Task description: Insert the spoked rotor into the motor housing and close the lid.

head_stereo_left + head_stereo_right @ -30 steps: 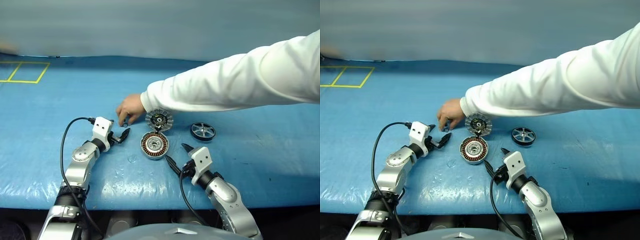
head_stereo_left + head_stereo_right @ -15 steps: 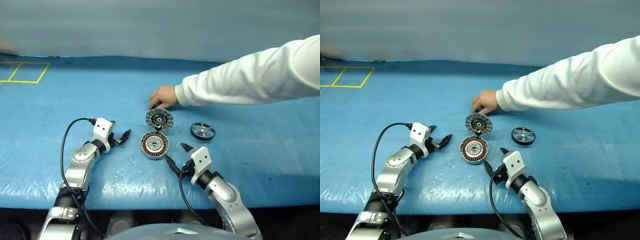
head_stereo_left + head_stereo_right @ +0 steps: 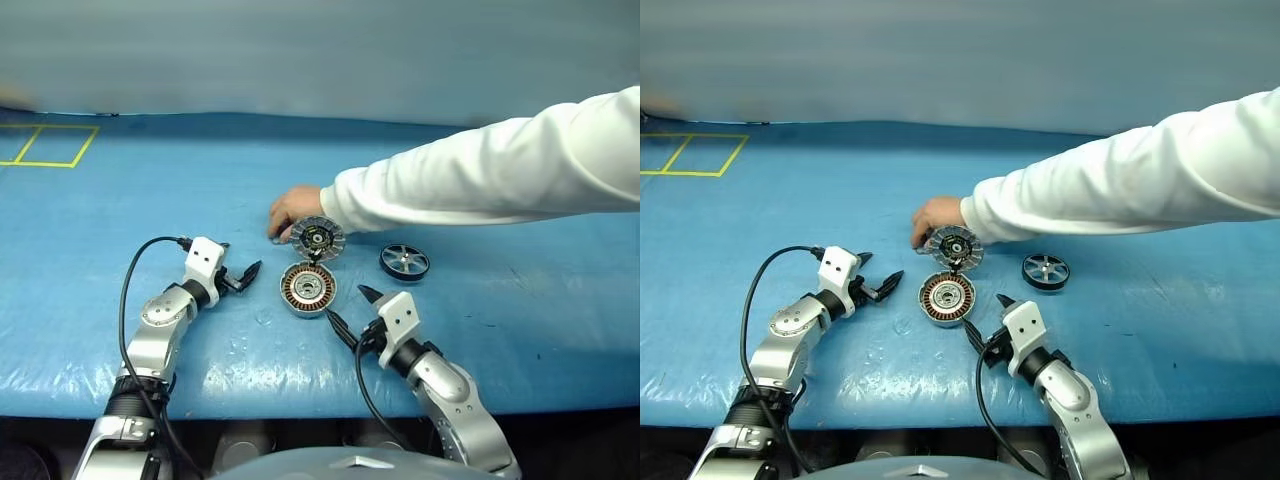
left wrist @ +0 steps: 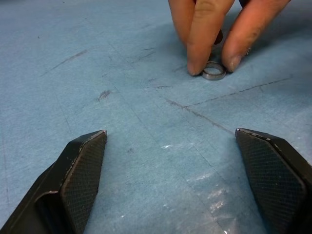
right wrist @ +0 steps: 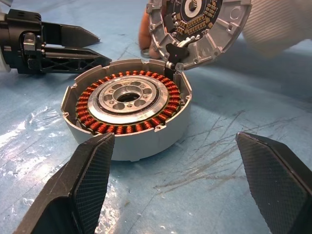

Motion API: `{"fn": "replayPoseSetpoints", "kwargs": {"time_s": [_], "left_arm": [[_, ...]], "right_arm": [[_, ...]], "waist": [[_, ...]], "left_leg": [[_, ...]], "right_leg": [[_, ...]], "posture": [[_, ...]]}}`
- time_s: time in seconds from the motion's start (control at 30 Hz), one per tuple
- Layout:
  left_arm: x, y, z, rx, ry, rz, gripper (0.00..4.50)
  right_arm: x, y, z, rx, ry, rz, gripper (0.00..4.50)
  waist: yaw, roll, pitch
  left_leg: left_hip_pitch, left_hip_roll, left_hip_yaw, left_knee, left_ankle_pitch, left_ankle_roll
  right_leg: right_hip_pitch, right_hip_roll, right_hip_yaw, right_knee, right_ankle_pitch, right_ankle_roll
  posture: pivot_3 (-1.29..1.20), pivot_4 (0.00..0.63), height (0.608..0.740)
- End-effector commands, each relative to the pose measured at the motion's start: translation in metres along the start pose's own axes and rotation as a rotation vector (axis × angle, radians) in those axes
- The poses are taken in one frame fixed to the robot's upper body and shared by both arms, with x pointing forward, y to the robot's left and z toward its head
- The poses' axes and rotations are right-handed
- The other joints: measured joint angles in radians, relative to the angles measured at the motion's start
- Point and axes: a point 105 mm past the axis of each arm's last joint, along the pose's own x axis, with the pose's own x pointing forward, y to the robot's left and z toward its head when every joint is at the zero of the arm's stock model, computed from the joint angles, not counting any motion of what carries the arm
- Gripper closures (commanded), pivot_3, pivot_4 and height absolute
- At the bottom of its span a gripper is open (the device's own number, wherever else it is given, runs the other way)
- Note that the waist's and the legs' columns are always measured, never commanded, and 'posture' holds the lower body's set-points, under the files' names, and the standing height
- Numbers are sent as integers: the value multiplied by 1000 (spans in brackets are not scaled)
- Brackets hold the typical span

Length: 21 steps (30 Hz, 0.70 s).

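The motor housing [image 3: 309,289] sits on the blue table cover [image 3: 120,190], between the two grippers. From the housing, the left gripper [image 3: 246,275] is at about nine o'clock, close by but apart from it, with its fingers spread wide and empty. The right gripper [image 3: 352,313] is at about four o'clock, also spread wide and holding nothing; its wrist view looks straight at the housing wall.

Inside the housing is a ring of copper windings around a silver hub, with no wheel in it. The lid [image 3: 318,238] stands tilted open at the housing's twelve o'clock edge, ribbed inner face showing. The spoked rotor [image 3: 405,262] lies flat on the cover at about two o'clock from the housing, close to the right gripper's upper fingertip and well apart from the left gripper.

A person's hand [image 3: 293,211] in a white sleeve [image 3: 480,180] reaches in beside the lid. The left wrist view shows fingertips [image 4: 197,63] pinching a small thin metal ring [image 4: 214,71] against the cover.
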Motion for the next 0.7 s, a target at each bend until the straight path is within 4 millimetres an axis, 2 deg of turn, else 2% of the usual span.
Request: {"fn": "replayPoseSetpoints", "kwargs": {"time_s": [0.03, 0.7], "left_arm": [[-3, 2, 13, 35, -35, -5, 0], [-4, -3, 12, 45, -20, -48, 0]], "right_arm": [[2, 0, 12, -15, -54, 8, 314], [1, 2, 9, -15, -43, 16, 314]], "waist": [[0, 0, 0], [0, 0, 0]], "left_leg": [[0, 0, 0, 0, 0, 0], [0, 0, 0, 1, 0, 0]], "right_leg": [[0, 0, 0, 0, 0, 0], [0, 0, 0, 2, 0, 0]], "posture": [[0, 150, 740], [0, 150, 740]]}}
